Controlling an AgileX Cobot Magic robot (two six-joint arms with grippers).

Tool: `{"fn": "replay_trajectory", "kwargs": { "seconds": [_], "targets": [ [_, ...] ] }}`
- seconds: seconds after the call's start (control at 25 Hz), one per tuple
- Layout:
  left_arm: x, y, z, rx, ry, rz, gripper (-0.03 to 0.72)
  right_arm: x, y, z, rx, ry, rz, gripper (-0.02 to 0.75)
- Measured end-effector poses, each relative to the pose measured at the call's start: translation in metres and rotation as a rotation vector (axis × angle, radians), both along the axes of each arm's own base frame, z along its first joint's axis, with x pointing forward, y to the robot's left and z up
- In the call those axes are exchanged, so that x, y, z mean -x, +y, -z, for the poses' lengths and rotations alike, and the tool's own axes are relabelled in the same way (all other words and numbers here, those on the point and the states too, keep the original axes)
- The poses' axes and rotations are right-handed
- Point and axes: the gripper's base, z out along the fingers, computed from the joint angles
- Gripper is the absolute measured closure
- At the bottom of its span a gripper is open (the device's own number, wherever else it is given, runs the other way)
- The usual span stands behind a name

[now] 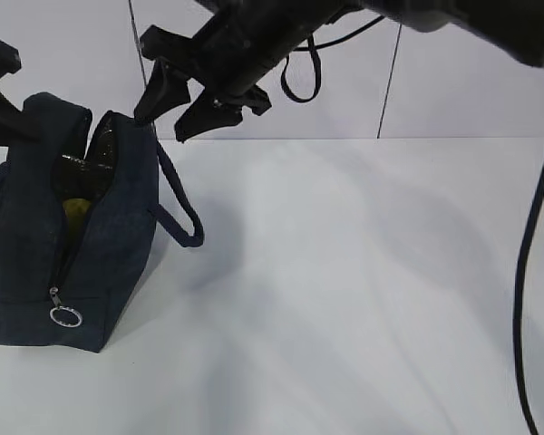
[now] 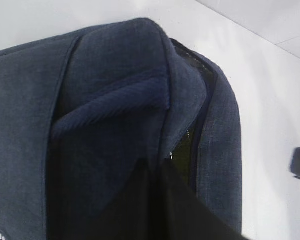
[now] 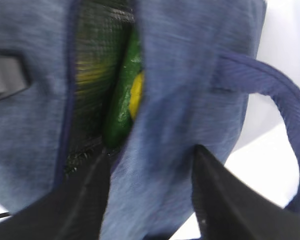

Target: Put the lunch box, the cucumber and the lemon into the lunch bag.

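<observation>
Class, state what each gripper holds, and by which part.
Left gripper seemingly pinches the lunch bag by its top rim beside the opening; right gripper, jaws apart above the bag, holds nothing.

Both arms are matte black, the right gripper [image 1: 170, 116] ending in 2 tapered, wedge-shaped fingers [image 3: 230, 210], with thin black cables [image 1: 526, 272] looping and hanging behind.

Lunch box unseen; cucumber [image 3: 119, 107] & lemon [image 3: 136, 95] mostly hidden, blurry.

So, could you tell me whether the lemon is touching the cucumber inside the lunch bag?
Touching. In the right wrist view, through the lunch bag's open top, the yellow lemon lies pressed against the green cucumber, with no gap showing between them.
</observation>
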Motion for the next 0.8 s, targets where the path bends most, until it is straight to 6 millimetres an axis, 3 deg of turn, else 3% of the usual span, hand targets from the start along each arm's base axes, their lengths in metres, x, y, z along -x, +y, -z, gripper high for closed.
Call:
{"fn": "replay_trajectory", "kwargs": {
  "seconds": [0.32,0.44,0.64,0.8],
  "targets": [
    [0.000,0.000,0.000,0.000,0.001,0.001,0.693,-0.009,0.013,0.042,-0.069,0.095,-0.026,0.335],
    [0.000,0.000,0.000,0.000,0.001,0.001,0.693,-0.011,0.015,0.052,-0.081,0.116,-0.027,0.416],
    [0.000,0.000,0.000,0.000,0.001,0.001,0.693,-0.011,0.017,0.050,-0.116,0.109,-0.039,0.616],
    [0.001,-0.001,0.000,0.019,0.008,0.001,0.693,-0.010,0.019,0.047,-0.157,0.102,-0.057,0.695]
  ]
}}
